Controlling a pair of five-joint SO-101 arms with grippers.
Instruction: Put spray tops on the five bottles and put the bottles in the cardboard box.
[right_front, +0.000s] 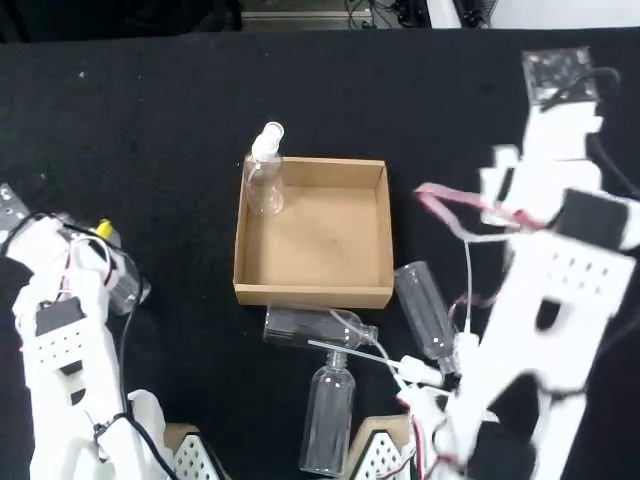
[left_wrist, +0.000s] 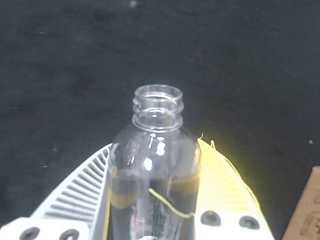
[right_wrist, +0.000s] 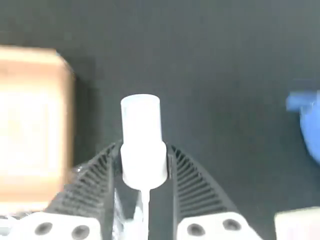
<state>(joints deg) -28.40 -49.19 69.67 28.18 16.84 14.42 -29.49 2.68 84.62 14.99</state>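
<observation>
**High view**
- Cardboard box (right_front: 313, 295) noted at the centre of the black desk (right_front: 150, 120), open side up.
- Capped bottle (right_front: 265, 175) seen upright in the box's 11 o'clock corner, with a white sprayer fitted.
- Three topless clear bottles recorded lying on the desk:
  - First lying bottle (right_front: 315, 325) is set crosswise, just beside the box's front wall at 6 o'clock.
  - Second lying bottle (right_front: 328, 415) is further out at 6 o'clock, its neck pointed at the first.
  - Third lying bottle (right_front: 425, 310) is at 4 o'clock from the box, near its corner and laid at a slant.
- Left end effector (right_front: 115, 275) logged at 8 o'clock from the box, well apart from it, with the uncapped bottle (right_front: 132, 290) held in it.
- Right end effector (right_front: 425, 385) logged between 2 and 3 o'clock from the box. The spray top (right_front: 408, 368) is carried there; a loose one has its thin tube stretched toward 9 o'clock above the first lying bottle.

**Left wrist view**
- Left end effector (left_wrist: 155, 145) is closed around the shoulders of the uncapped bottle (left_wrist: 155, 165), one white finger and one yellow finger pressed to its sides.
- The threaded neck is open and stands clear of the fingers.
- A corner of the cardboard box (left_wrist: 306, 210) is caught at the frame edge.

**Right wrist view**
- Right end effector (right_wrist: 143, 148) is pinched on the spray top (right_wrist: 142, 140), with the dark ribbed fingers (right_wrist: 95, 180) clamped to its collar.
- The tube is seen running back between the fingers.
- The cardboard box (right_wrist: 30, 125) is noted beside it, blurred.
- A blue object (right_wrist: 306, 120) sits at the opposite frame edge, too blurred to identify
</observation>
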